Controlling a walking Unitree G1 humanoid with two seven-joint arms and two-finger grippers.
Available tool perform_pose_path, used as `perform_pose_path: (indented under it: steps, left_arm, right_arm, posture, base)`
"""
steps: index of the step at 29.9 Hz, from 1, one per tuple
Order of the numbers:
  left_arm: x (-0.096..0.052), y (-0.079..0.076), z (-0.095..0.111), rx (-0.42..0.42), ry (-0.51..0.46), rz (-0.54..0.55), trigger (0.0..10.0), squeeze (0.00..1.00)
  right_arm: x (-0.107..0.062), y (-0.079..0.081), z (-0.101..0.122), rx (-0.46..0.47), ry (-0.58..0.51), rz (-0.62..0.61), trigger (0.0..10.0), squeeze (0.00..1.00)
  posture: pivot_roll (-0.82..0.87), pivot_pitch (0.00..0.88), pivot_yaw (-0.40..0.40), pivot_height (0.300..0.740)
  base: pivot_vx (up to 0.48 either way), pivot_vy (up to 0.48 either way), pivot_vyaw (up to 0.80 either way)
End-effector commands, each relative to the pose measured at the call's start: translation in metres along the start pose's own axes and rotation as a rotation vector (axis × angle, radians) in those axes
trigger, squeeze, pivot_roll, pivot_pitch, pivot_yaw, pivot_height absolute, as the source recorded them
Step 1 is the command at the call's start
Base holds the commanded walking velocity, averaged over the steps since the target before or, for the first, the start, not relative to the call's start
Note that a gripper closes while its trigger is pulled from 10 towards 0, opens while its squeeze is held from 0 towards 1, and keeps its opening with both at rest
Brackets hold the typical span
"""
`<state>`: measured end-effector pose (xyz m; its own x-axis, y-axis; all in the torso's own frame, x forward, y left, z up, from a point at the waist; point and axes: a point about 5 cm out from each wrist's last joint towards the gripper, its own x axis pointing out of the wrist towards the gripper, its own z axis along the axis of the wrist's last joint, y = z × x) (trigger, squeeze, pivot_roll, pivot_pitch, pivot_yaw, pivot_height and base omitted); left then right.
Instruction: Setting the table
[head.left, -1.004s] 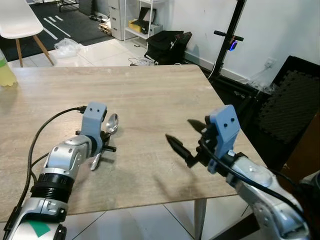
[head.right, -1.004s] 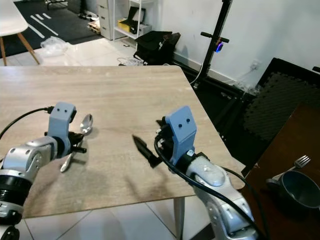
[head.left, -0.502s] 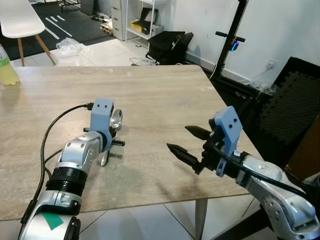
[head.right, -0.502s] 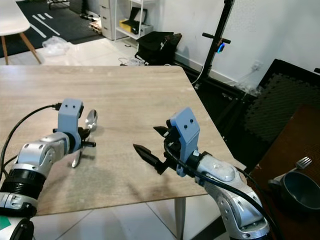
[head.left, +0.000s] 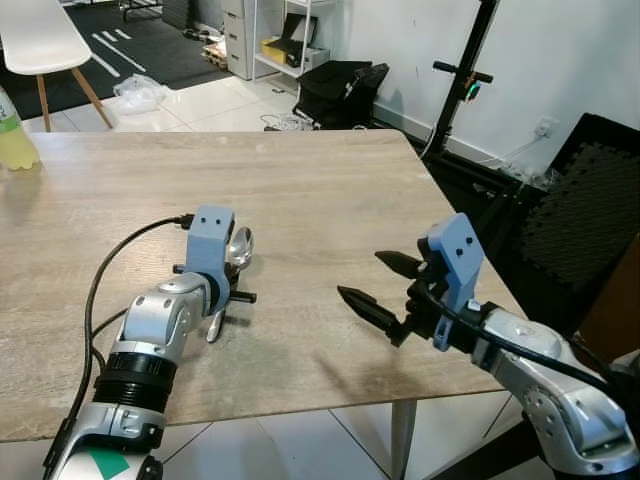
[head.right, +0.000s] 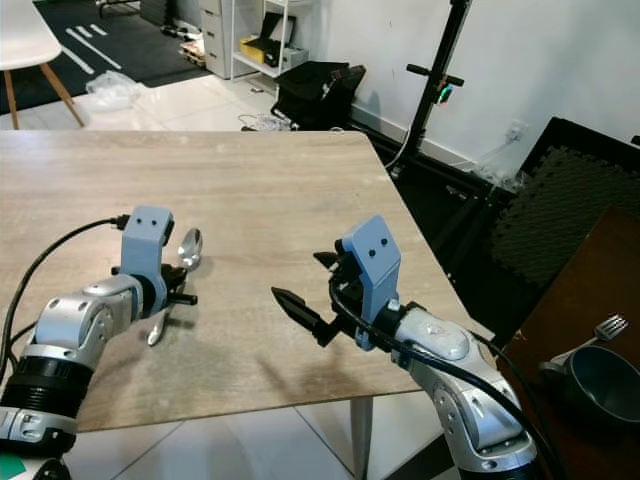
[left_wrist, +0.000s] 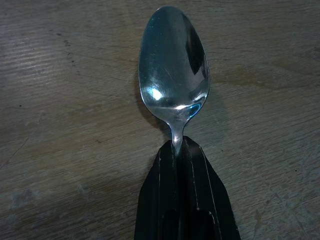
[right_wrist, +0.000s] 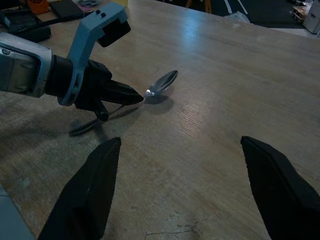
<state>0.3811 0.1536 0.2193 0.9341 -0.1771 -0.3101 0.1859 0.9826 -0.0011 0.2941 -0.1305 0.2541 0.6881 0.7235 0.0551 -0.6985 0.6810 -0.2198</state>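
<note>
My left gripper, jaws clamped on the shiny steel spoon's neck for placing on the wooden bench; right gripper jaws wide, ready.

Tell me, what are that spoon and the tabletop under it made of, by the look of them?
The spoon, held at its neck by the left gripper, looks like polished metal, probably stainless steel: its bowl is mirror-bright and shows sharp reflections. The table looks like pale wood or a wood-print laminate with a matte finish: long grain lines run across it, with only a soft sheen. Which of the two, I cannot tell.
</note>
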Motion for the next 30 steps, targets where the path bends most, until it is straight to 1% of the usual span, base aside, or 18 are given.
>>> perform_pose_path:
  steps: [1, 2, 10, 11, 13, 14, 21, 22, 23, 24, 25, 26, 27, 30]
  left_arm:
    - [0.001, 0.000, -0.015, -0.016, 0.055, 0.003, 10.0, 0.00]
    - [0.000, 0.000, -0.016, -0.016, 0.056, 0.004, 10.0, 0.00]
    - [0.000, -0.002, -0.016, -0.021, 0.057, 0.004, 10.0, 0.00]
    - [0.000, -0.002, -0.016, -0.023, 0.056, 0.005, 10.0, 0.00]
    - [0.000, -0.002, -0.016, -0.023, 0.056, 0.005, 10.0, 0.00]
    - [0.000, -0.001, -0.015, -0.026, 0.055, 0.009, 10.0, 0.00]
    - [0.001, 0.001, -0.016, -0.024, 0.060, 0.011, 10.0, 0.00]
    - [0.001, 0.001, -0.017, -0.022, 0.064, 0.007, 10.0, 0.03]
    - [0.001, 0.001, -0.018, -0.021, 0.068, 0.004, 10.0, 0.49]
    - [0.001, 0.001, -0.018, -0.021, 0.068, 0.004, 10.0, 0.49]
    - [0.001, 0.001, -0.019, -0.021, 0.071, 0.004, 10.0, 0.87]
    - [0.001, 0.001, -0.020, -0.021, 0.072, 0.004, 10.0, 0.98]
    - [0.001, 0.001, -0.020, -0.022, 0.074, 0.005, 10.0, 1.00]
    - [0.000, 0.001, -0.021, -0.023, 0.076, 0.010, 10.0, 1.00]
  right_arm:
    - [0.000, 0.002, -0.002, -0.009, 0.005, 0.014, 0.7, 0.00]
    - [0.000, 0.002, -0.002, -0.008, -0.001, 0.018, 0.0, 0.00]
    - [0.000, 0.003, 0.000, -0.008, -0.019, 0.032, 0.0, 0.00]
    - [-0.001, 0.003, 0.001, -0.008, -0.020, 0.034, 5.5, 0.00]
    - [-0.001, 0.003, 0.001, -0.008, -0.020, 0.034, 5.5, 0.00]
    - [-0.001, 0.005, 0.001, -0.004, -0.022, 0.047, 10.0, 0.00]
    - [-0.003, 0.012, -0.001, -0.002, -0.010, 0.115, 10.0, 0.00]
    - [-0.002, 0.013, -0.002, -0.002, -0.006, 0.121, 10.0, 0.00]
    - [-0.002, 0.014, -0.003, -0.001, -0.004, 0.125, 10.0, 0.00]
    - [-0.002, 0.014, -0.003, -0.001, -0.004, 0.125, 10.0, 0.00]
    - [-0.002, 0.015, -0.003, 0.000, -0.004, 0.125, 10.0, 0.00]
    - [-0.002, 0.015, -0.004, 0.000, -0.005, 0.125, 10.0, 0.00]
    - [-0.002, 0.015, -0.003, 0.001, -0.007, 0.126, 10.0, 0.00]
    - [-0.001, 0.016, -0.003, 0.003, -0.012, 0.125, 10.0, 0.00]
  posture:
    - [0.04, 0.142, 0.011, 0.740]
    - [0.04, 0.142, 0.011, 0.740]
    - [0.04, 0.149, 0.010, 0.740]
    - [0.04, 0.149, 0.010, 0.740]
    - [0.04, 0.149, 0.010, 0.740]
    - [0.04, 0.150, 0.010, 0.740]
    - [0.04, 0.150, 0.010, 0.740]
    - [0.04, 0.150, 0.010, 0.740]
    - [0.04, 0.150, 0.010, 0.740]
    - [0.04, 0.150, 0.010, 0.740]
    - [0.04, 0.150, 0.010, 0.740]
    - [0.04, 0.150, 0.010, 0.740]
    - [0.04, 0.150, 0.010, 0.740]
    - [0.04, 0.150, 0.010, 0.740]
  base:
    - [0.000, 0.000, 0.00]
    - [0.000, 0.000, 0.00]
    - [0.000, 0.000, 0.00]
    - [0.000, 0.000, 0.00]
    - [0.000, 0.000, 0.00]
    - [0.000, 0.000, 0.00]
    - [0.000, 0.000, 0.00]
    - [0.000, 0.000, 0.00]
    - [0.000, 0.000, 0.00]
    - [0.000, 0.000, 0.00]
    - [0.000, 0.000, 0.00]
    - [0.000, 0.000, 0.00]
    - [0.000, 0.000, 0.00]
    - [0.000, 0.000, 0.00]
